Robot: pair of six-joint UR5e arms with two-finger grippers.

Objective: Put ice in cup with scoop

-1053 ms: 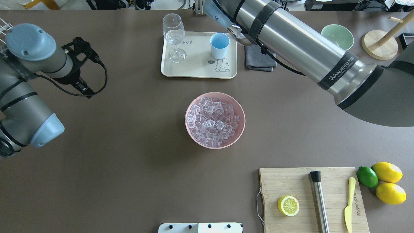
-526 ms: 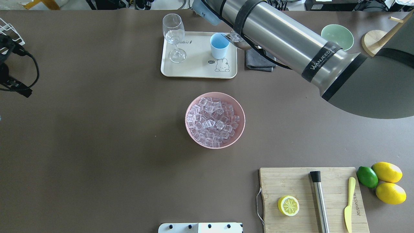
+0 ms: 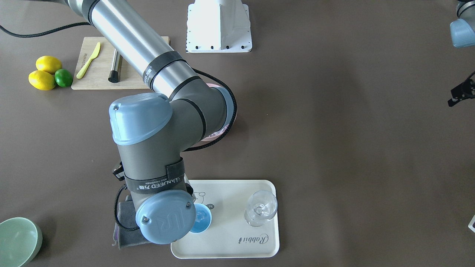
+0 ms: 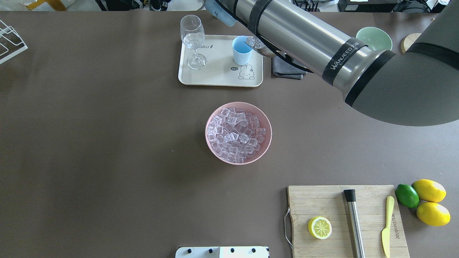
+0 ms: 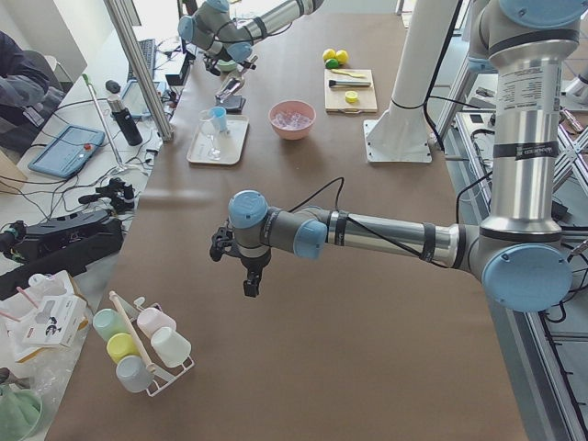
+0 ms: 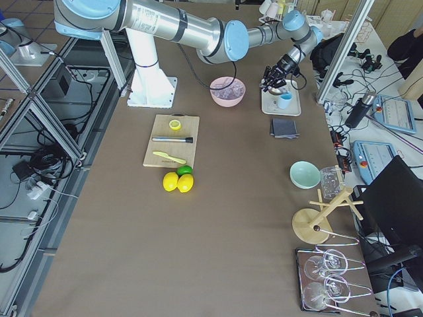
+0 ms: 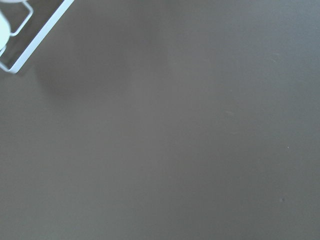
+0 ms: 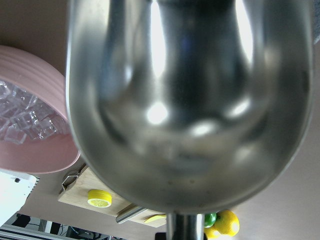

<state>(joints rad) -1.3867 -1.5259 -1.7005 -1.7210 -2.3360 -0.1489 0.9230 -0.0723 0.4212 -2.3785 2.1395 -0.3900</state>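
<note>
The scoop [image 8: 185, 100] is polished steel, mirror-bright, with blurred reflections across its trough. The ice [image 4: 235, 134] is clear and glassy, heaped in a ridged, matt pink bowl [image 4: 247, 161] at mid frame. The cup [image 4: 241, 57] looks like smooth pale-blue plastic. The tray [image 4: 215, 79] under it is matt cream, and the glass [image 4: 193, 39] is clear. The grey cloth [image 4: 287, 70] is soft and dull. The board [image 4: 315, 200] at lower right is grained wood, with a satin steel rod [image 4: 355, 225] on it. The table [image 4: 107, 143] is matt brown.

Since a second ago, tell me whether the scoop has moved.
Yes. The scoop has slid left across the right edge of the tray; its tip now overhangs the rim of the cup.
</note>
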